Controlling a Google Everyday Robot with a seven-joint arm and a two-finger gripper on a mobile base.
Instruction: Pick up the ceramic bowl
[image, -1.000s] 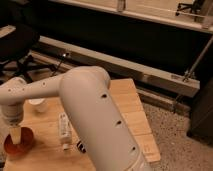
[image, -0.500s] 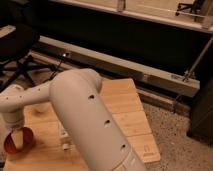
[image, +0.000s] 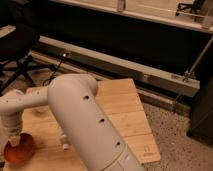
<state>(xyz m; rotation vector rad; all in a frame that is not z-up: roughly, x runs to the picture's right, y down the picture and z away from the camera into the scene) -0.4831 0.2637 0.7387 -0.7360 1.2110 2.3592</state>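
The ceramic bowl (image: 21, 149), round, shallow and glossy red-orange, sits at the front left of the wooden table (image: 125, 112). My gripper (image: 16, 141) hangs from the white arm (image: 85, 120) at a slant down into the bowl, at its back-left part. The arm's wrist covers the upper left of the bowl. The white cup is hidden behind the arm.
A clear bottle (image: 64, 142) lies on the table just right of the bowl, partly behind the arm. A black office chair (image: 17, 50) stands at the back left. A long dark bench with a metal rail (image: 130, 67) runs behind the table. Speckled floor lies to the right.
The arm has swung nearer the camera and hides more of the table. The gripper stays over the bowl, a little lower into it. The bowl has shifted a little toward the camera.
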